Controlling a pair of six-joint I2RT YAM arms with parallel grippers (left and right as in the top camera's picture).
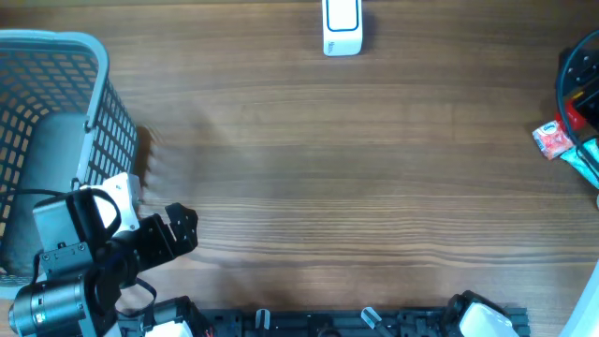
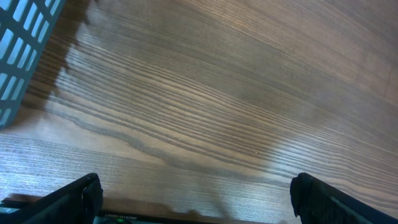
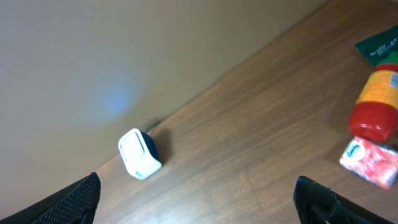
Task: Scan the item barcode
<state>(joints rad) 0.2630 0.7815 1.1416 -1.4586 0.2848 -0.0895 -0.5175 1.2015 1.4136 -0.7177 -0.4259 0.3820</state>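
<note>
Items (image 1: 566, 140) not in my jaws; they lie at desk's (image 1: 328, 187) right edge. Left jaws gape wide, empty, near basket (image 1: 65, 112). Right jaws gape wide, empty, facing scanner (image 3: 139, 154); bottle (image 3: 373, 106) and packet (image 3: 372, 162) off to side. Risk: items crowded, jaws may catch two; barcode may face away from scanner.

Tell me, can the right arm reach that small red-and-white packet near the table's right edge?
Probably yes: the right end effector is open and only bare table lies between it and the packet, though a red bottle sits close.
</note>
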